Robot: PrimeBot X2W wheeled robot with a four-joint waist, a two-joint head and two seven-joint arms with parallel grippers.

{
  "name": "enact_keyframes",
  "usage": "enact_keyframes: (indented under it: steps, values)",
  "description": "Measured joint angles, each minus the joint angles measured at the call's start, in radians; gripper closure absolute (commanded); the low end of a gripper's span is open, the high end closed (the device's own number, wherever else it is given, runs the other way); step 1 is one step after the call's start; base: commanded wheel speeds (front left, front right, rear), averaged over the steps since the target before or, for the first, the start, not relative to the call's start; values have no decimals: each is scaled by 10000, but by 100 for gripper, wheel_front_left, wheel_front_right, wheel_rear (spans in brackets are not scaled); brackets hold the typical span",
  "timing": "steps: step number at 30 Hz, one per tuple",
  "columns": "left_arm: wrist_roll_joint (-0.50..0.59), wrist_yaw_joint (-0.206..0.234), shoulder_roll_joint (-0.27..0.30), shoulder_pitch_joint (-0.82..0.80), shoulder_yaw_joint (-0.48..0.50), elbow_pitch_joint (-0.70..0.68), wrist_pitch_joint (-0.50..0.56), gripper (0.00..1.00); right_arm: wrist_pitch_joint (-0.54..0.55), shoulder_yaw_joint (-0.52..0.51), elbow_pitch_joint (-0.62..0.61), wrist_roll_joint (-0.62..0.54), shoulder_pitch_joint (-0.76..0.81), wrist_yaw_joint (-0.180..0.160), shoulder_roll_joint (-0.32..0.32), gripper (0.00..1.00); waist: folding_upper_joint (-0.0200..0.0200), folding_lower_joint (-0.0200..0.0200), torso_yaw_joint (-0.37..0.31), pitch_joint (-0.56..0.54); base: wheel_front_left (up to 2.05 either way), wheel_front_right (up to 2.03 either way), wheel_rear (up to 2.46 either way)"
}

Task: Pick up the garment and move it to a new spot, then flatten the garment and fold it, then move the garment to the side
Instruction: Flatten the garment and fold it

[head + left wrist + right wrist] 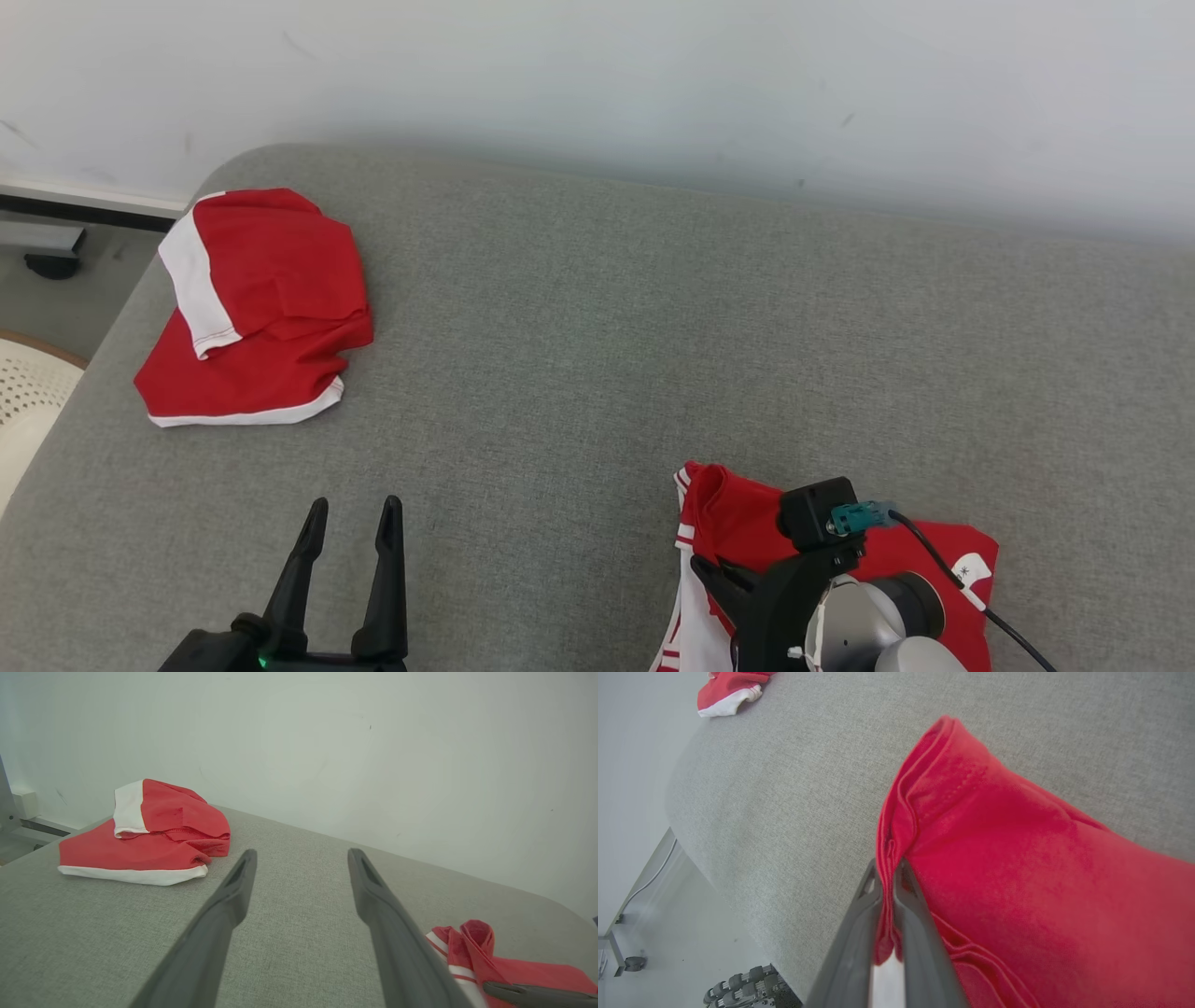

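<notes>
Right gripper (888, 868): fingers pinched tight on folded edge of red garment (1017, 882). Garment bunched at near right of grey upholstered surface (607, 327), white trim showing. Left gripper (355, 509): fingers spread wide, empty, above bare upholstery. Second red-and-white garment (261, 299) at far left, well apart. Step, likely: folding, gripped edge being laid over. Next calls for releasing pinched layers in place.
</notes>
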Motion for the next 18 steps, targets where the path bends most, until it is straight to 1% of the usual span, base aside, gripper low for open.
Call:
enact_keyframes:
  steps: [8,9,10,11,12,15,16,18]
  values:
    - [-13,0,-42,-12,33,10,0,0,44,-249,-58,-280,304,0,0,100,-1,0,105,85,0,0,0]
    - [-15,0,-42,-12,44,10,0,0,42,-282,-109,-303,331,0,-2,96,-1,-1,92,87,0,0,0]
    - [-23,0,-46,-12,44,12,0,0,35,-334,-176,-263,381,0,-2,55,0,0,79,90,0,0,0]
    - [-27,0,-48,-13,42,13,0,0,36,-330,-274,-107,422,0,-4,0,0,0,67,92,0,0,0]
    - [-27,0,-48,-13,42,13,0,0,36,-330,-274,-107,422,0,-4,0,0,0,67,92,0,0,0]
    - [-29,0,-50,-15,58,23,0,0,240,-134,-1151,840,586,0,0,0,-1,-1,9,78,0,0,0]
    - [-29,0,-50,-15,58,23,0,0,240,-134,-1151,840,586,0,0,0,-1,-1,9,78,0,0,0]
    - [-29,0,-50,-14,67,23,0,0,593,-132,-1789,1145,873,0,4,0,0,0,-17,75,0,0,0]
